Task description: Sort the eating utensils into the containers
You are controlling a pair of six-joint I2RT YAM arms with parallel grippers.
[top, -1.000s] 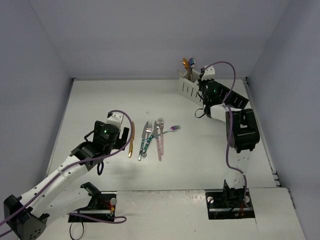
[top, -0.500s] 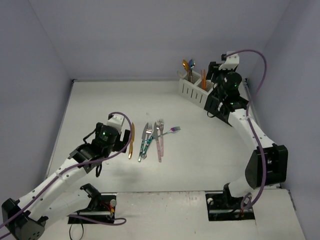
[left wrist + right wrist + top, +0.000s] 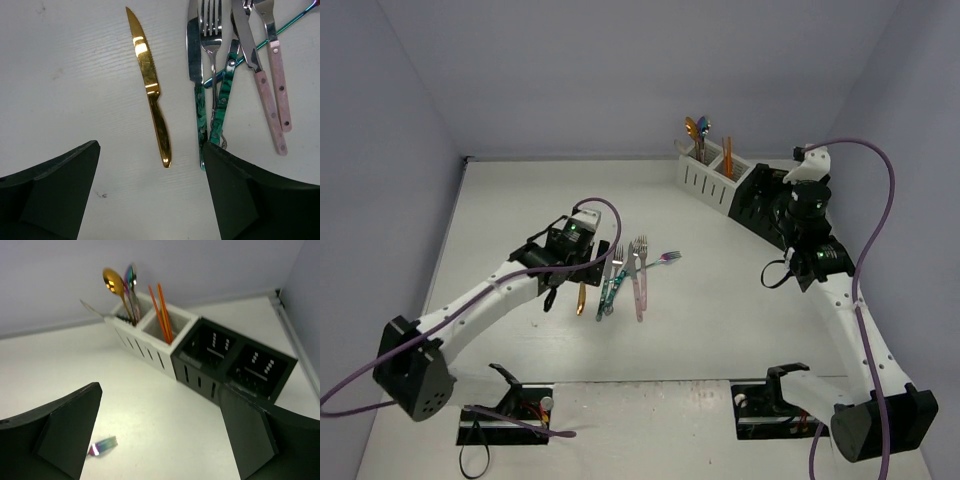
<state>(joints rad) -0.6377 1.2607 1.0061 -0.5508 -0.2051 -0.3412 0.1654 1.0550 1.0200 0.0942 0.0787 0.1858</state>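
"Fingers [image 3: 60, 190] of the left gripper [image 3: 150, 147] first: how are they set?"

"Spread wide, with nothing held. The gold knife [image 3: 151, 90] is seen lying flat on the table [image 3: 50, 75] in the gap between them. Its handle end is nearest and it is touched by neither finger."

"What is found beside it?"

"Just to its right, green-handled pieces [image 3: 200, 120] lie close together, and pink-handled pieces [image 3: 272, 100] lie beyond those."

"How is the knife expected to handle?"

"Light, stiff and slippery, it is judged — thin metal lying flat on the table, so little edge is offered. The handle is thicker than the blade, so it is best pinched there, across its width. If it is taken towards the middle, tipping may be avoided."

"And the right gripper [image 3: 160, 387]?"

"It is opened fully as well, and nothing is carried. Past it the white caddy [image 3: 150, 352] is seen, with spoons [image 3: 114, 282] standing in the far compartment and orange pieces [image 3: 162, 310] in the next. The black caddy [image 3: 200, 380] is joined to it — nothing can be made out inside."
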